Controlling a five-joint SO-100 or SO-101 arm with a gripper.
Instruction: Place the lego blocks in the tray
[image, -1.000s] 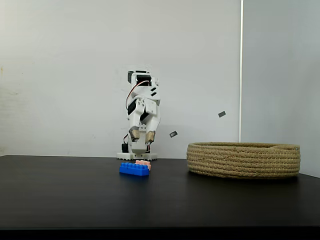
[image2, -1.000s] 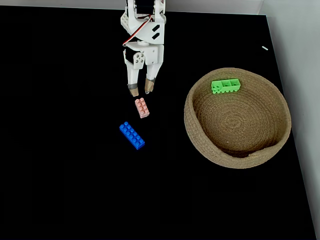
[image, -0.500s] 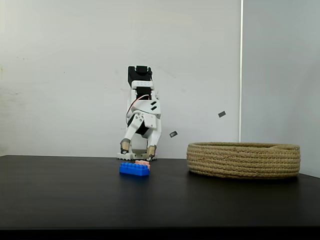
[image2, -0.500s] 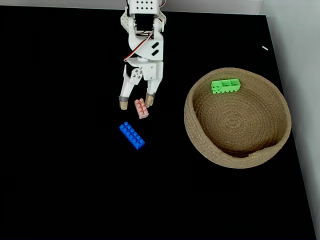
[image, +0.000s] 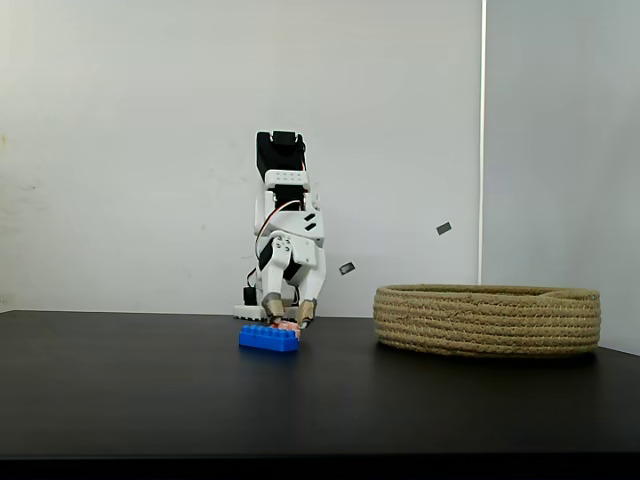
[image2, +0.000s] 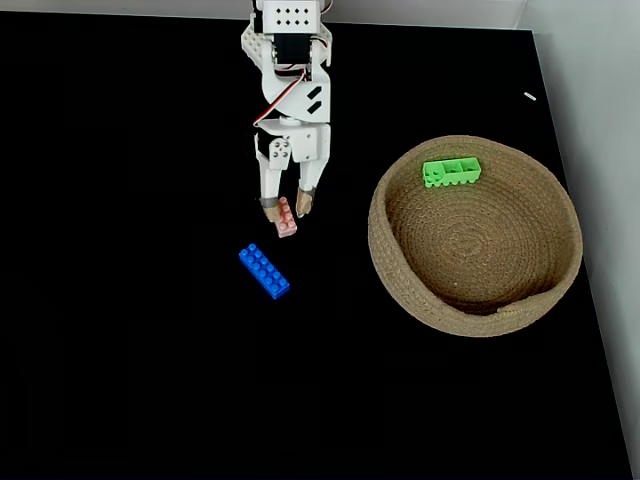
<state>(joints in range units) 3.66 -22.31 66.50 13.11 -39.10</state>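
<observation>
Jaws straddled the pink brick (image2: 286, 217) narrowly at desk (image2: 120, 300) level; squeezing squarely across its sides would likely secure it.

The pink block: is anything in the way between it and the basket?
Nothing visible is. In the fixed view from above, the pink block sits between the gripper fingers, and bare black table lies between it and the basket. The blue block lies off to the side.
</observation>
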